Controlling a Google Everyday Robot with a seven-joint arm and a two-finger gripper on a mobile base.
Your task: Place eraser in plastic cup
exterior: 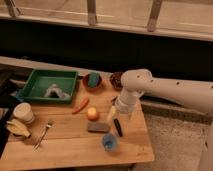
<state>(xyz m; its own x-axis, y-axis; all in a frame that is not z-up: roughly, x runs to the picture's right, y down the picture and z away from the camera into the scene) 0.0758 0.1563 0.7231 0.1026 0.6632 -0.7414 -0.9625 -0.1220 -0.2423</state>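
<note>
The small blue plastic cup [110, 142] stands upright near the front edge of the wooden table [65, 147]. The black eraser [118, 127], an elongated block with rounded ends, is just behind and to the right of the cup, outside it. My gripper [115, 117] hangs from the white arm right above the eraser's far end, well clear of it. The eraser lies on the table.
A dark grey flat block [98, 127] lies left of the eraser. An orange ball [92, 114], a carrot [80, 105], a red bowl [92, 81], a dark bowl [116, 79], a green tray [48, 85], a cream cup [23, 112] and a fork [44, 134] also stand on the table.
</note>
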